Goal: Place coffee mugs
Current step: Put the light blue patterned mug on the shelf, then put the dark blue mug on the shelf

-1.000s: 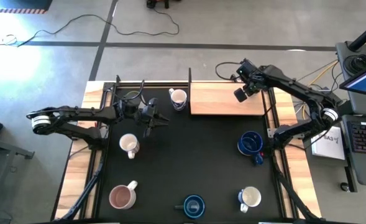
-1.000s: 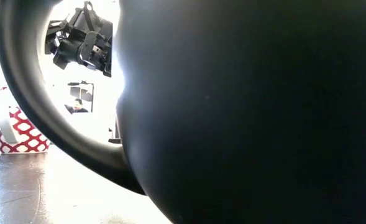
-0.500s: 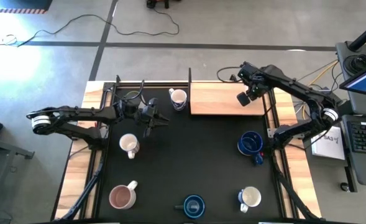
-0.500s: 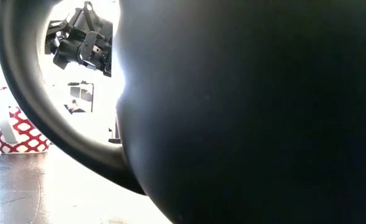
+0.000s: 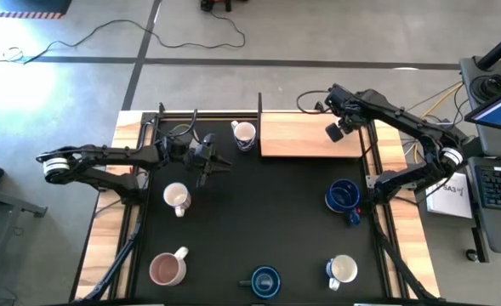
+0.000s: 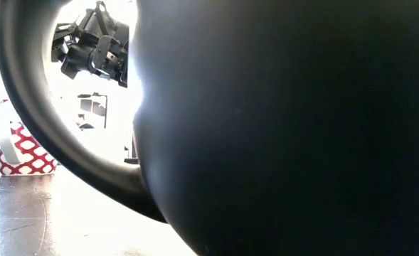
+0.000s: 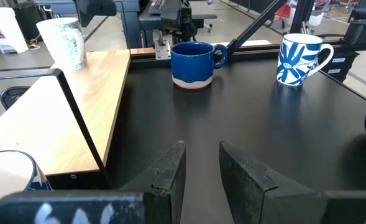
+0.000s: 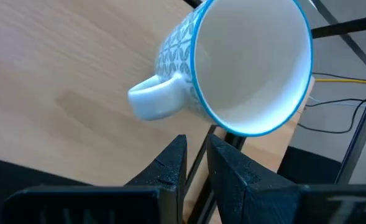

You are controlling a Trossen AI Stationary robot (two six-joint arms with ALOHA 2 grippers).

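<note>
- The right gripper (image 8: 195,143) is at the bench's far right corner, over the wooden board (image 8: 58,62). Its fingers are nearly together but empty, just clear of a blue-patterned mug (image 8: 251,62).
- That mug stands upright on the board near its right end, white inside showing and handle out to one side.
- I judge it is already set down, with the base flat on the board and inward from the black rail.
- It is already released, so lift straight up so the fingers stay clear of the rim.
- The left gripper (image 5: 209,161) waits over the black mat (image 5: 267,212), fingers parted and empty.
- A white mug (image 5: 244,133) stands just beside the board's left end, so keep clear of it.
</note>
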